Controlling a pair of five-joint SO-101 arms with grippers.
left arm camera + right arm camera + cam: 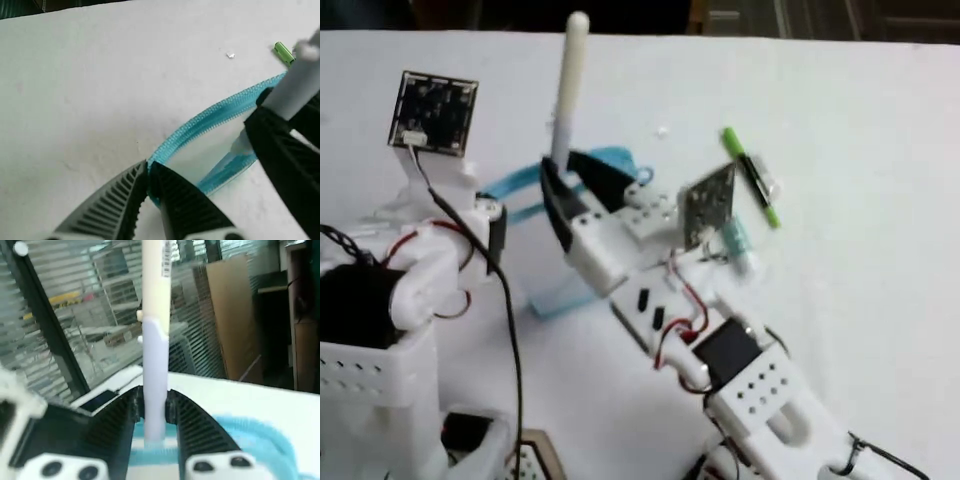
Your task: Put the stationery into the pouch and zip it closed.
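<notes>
The blue pouch lies near the middle of the white surface, and its zip is open. The left tool is pinched together on the zip edge at the pouch's left side. The right tool is clamped on a white pen. The pen stands straight up, with its low tip at the pouch's open mouth.

A green pen lies on the surface to the right of the pouch, apart from it. A pale blue thing lies just near of it, partly hidden by the right arm. A tiny white bit lies farther back. The white pen has a small label, but its print is too small to read.
</notes>
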